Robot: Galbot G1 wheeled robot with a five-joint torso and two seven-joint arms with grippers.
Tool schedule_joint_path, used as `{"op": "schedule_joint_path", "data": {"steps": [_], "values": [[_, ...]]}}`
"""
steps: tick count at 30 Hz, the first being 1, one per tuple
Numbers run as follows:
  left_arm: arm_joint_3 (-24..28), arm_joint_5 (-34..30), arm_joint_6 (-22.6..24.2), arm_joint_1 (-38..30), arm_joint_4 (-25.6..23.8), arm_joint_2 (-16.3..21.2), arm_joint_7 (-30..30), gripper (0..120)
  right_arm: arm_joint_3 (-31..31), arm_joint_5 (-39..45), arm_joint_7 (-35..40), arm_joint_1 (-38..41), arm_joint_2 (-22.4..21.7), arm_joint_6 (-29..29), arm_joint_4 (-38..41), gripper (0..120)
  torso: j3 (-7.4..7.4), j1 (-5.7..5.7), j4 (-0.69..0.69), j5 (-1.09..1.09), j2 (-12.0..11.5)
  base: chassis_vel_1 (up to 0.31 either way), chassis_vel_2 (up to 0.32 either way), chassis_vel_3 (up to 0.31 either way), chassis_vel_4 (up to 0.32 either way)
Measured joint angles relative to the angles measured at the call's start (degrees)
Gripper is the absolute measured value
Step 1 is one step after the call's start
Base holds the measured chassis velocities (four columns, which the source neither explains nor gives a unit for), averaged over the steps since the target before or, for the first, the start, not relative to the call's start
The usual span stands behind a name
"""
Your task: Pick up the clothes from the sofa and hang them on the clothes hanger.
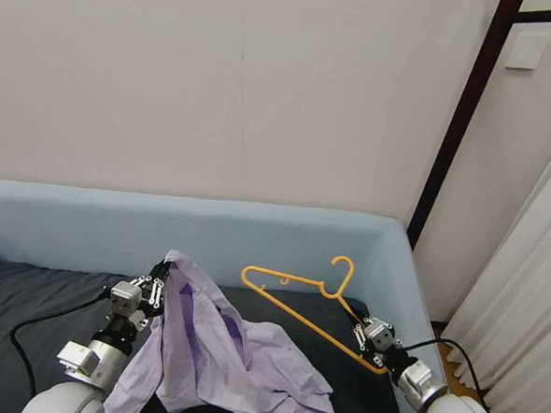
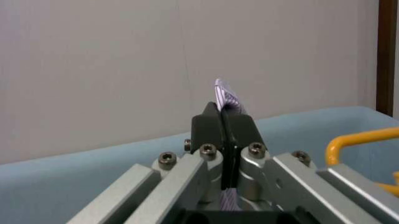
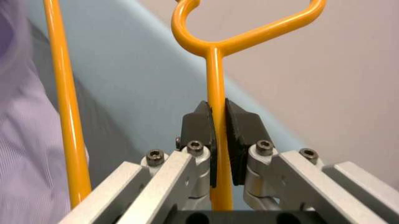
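The left gripper (image 1: 163, 273), lower left of the head view, pinches a fold of the lilac shirt (image 1: 218, 351) above the blue sofa (image 1: 69, 224). Lower right, the right gripper (image 1: 356, 328) clamps the orange hanger (image 1: 325, 288). Hanging seems under way; next, a hanger arm must enter the neck opening.

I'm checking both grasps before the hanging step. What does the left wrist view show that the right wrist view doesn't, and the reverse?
Left wrist view: the left pincer shut on a fold of the purple shirt, cloth poking out past its tips. Right wrist view: the right pincer shut on the orange hanger, on the bar that runs up to its hook. Shared: shirt, hanger, the light blue sofa back and the pale wall.
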Motion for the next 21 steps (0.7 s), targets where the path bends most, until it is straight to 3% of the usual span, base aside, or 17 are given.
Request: {"op": "schedule_joint_path", "data": {"steps": [5,11,21], "values": [[0.1,-0.4,0.2,-0.4,0.0,-0.1,-0.1,0,-0.5,-8.0,4.7,-5.1,-0.8,0.8,5.5,4,0.0,0.0,-0.02,0.0,0.0,0.0,0.0,0.0,0.0],[0.2,-0.4,0.2,-0.4,-0.4,-0.9,-0.2,0,-3.1,-18.7,8.2,-6.6,-0.4,-1.1,6.6,4,0.0,0.0,-0.01,-0.01,0.0,0.0,0.0,0.0,0.0],[1.1,-0.4,0.0,-0.1,-1.3,-1.2,-0.2,0,-6.7,-22.4,9.6,-5.3,1.5,-4.5,4.0,4,0.0,0.0,-0.01,0.01,0.0,0.0,0.0,0.0,0.0]]}}
